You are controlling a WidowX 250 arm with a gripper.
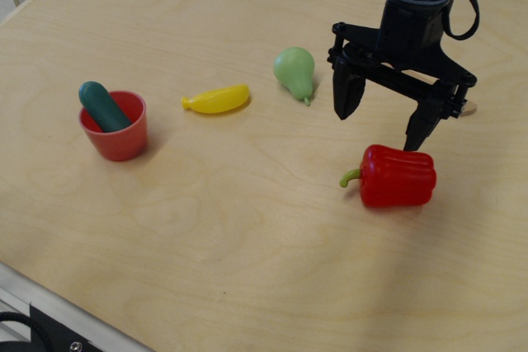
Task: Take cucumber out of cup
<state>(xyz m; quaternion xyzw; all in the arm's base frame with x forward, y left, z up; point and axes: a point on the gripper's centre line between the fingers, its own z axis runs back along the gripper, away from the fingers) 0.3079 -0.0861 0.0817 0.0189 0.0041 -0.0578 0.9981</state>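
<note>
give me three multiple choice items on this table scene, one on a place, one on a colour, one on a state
1. Where is the cucumber?
A. leaning in the cup
B. beside the banana
C. under the pepper

2. What colour is the cup?
A. yellow
B. red
C. green

3. How is the gripper?
A. shut on the pear
B. shut on the pepper
C. open, holding nothing

Answers:
1 A: its top sticks out over the rim.
2 B: red like the pepper.
3 C: its fingers stand spread above the table.
</note>
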